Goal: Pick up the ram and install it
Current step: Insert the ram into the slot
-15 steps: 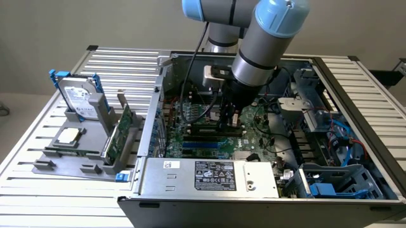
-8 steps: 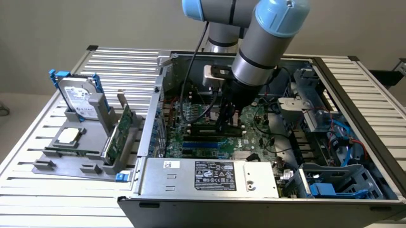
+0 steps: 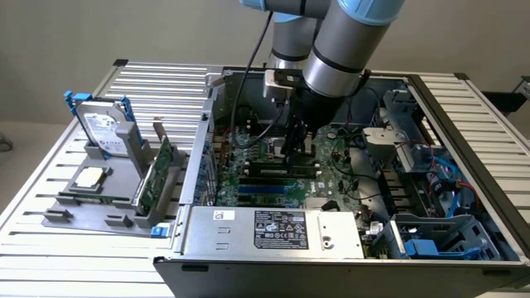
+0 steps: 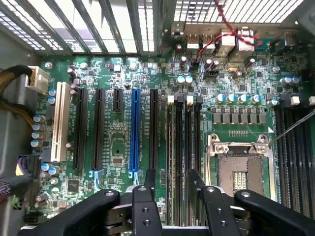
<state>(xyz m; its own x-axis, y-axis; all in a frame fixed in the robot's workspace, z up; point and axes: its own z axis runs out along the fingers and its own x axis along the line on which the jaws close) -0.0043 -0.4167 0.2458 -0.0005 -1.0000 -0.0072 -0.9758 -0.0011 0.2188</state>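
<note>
My gripper (image 4: 172, 186) hangs inside the open computer case, just above the motherboard's (image 4: 118, 142) memory slots, with its two black fingers (image 4: 149, 183) spread apart. Between them the ram (image 4: 178, 147) shows edge-on as a thin dark strip standing in one of the slots next to the white latches, and neither finger touches it. In the exterior view the gripper (image 3: 296, 148) points straight down at the slots beside the processor socket, and the ram (image 3: 288, 164) lies long and dark right under the fingertips.
The empty processor socket (image 4: 241, 167) sits beside the slots. A grey tray (image 3: 83, 214) on the exterior view's left holds a hard drive (image 3: 103, 124), a green expansion card (image 3: 157, 174) and a silver processor (image 3: 89, 179). The power supply (image 3: 273, 230) and case walls (image 3: 460, 124) hem in the board.
</note>
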